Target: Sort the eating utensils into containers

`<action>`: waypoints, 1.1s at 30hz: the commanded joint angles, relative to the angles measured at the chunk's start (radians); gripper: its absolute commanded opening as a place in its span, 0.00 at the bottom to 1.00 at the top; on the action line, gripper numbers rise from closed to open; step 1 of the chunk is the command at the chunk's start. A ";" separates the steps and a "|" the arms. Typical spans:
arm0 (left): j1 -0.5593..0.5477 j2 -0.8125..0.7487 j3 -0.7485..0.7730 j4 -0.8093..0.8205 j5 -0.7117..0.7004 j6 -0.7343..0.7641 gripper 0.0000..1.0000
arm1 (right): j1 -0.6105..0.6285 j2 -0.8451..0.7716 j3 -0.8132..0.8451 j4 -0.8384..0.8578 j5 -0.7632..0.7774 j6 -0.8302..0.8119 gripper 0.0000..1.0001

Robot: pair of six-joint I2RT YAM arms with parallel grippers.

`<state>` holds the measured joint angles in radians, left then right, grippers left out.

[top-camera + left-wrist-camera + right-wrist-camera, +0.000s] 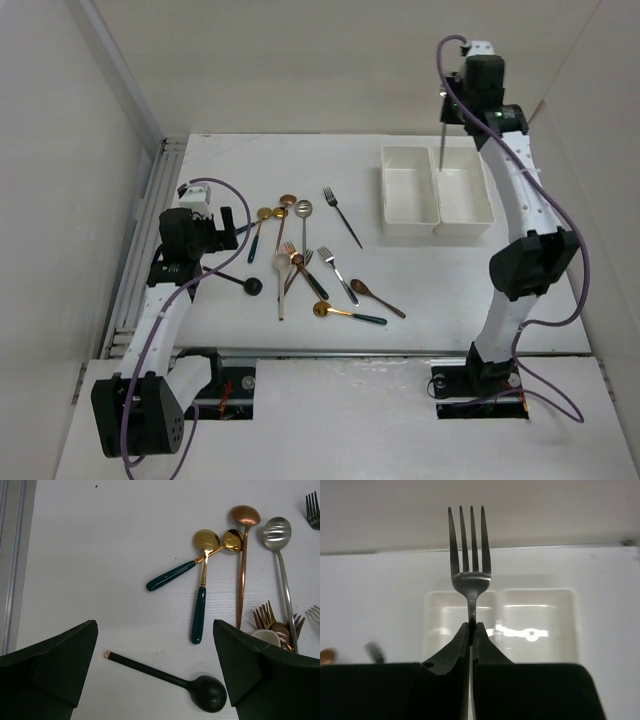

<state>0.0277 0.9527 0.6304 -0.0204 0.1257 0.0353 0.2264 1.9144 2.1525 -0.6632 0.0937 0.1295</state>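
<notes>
Silver and shiny, the fork is sticking straight out of the right gripper. The two fingers are squeezing tight together on its thin neck, just under the wide part. Its four prongs are pointing away from the fingers.

Seen from above, it is hanging almost straight up and down, with the handle aiming down at the two white containers. It is high in the air over them, and I cannot tell which bin it is lined up with.

I think the fork is stiff, light and slippery. A tight pinch on the thin flat part looks like a good way to carry it, but it could swing or slide if the pinch gets loose. It is long and thin, so I think it will fit best lying flat along a bin.

The left gripper is hanging low over the table with its fingers wide apart, holding nothing. A black spoon is lying between them. More spoons and forks are lying in a loose heap, well apart from the bins.
</notes>
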 commanded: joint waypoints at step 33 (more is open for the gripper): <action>0.026 0.356 0.186 0.060 0.138 0.383 0.82 | -0.191 0.131 -0.095 -0.088 0.081 -0.056 0.65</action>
<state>0.0475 1.3018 0.7658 0.0372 0.2279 0.3069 0.0074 2.2040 2.0327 -0.7490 0.1745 0.0040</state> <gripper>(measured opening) 0.821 0.644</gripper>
